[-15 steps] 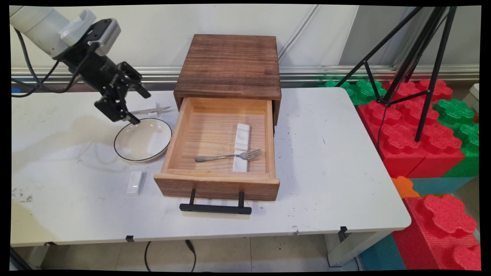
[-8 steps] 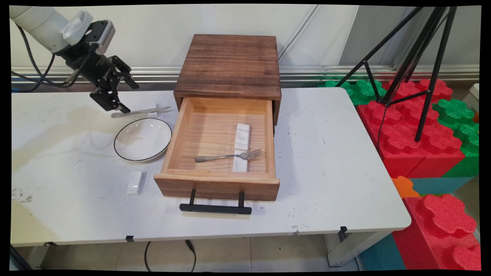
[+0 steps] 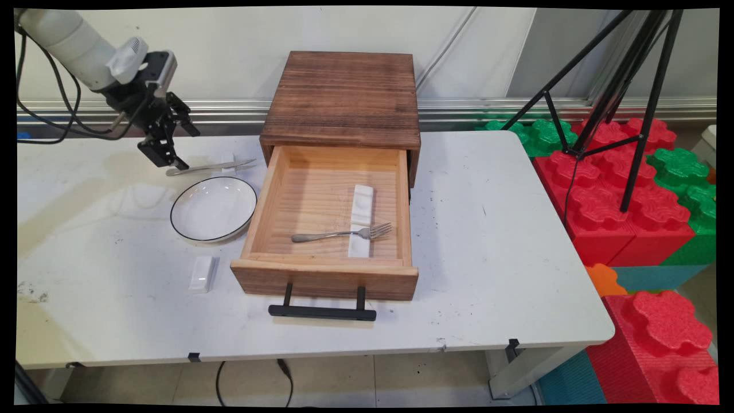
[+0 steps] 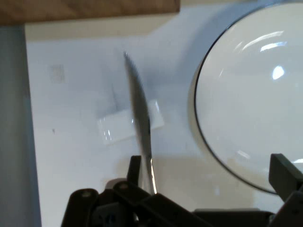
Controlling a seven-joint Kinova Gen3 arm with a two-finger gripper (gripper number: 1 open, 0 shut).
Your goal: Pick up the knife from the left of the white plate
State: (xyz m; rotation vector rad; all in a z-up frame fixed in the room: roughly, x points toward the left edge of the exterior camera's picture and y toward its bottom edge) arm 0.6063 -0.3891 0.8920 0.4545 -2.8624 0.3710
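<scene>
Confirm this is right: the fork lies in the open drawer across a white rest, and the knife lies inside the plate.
Not quite. The knife lies on the table beyond the plate, propped on a small white rest, as the main view shows. The fork does lie in the open drawer.

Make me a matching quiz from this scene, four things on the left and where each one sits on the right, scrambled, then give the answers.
Things
1. fork
2. knife
3. plate
4. tool

Places
A. on the table left of the drawer, in front of the knife
B. above the knife's handle end
C. inside the open drawer, tines on a white rest
D. on the table behind the plate, lying across a small white rest

Pairs: 1-C, 2-D, 3-A, 4-B
</scene>
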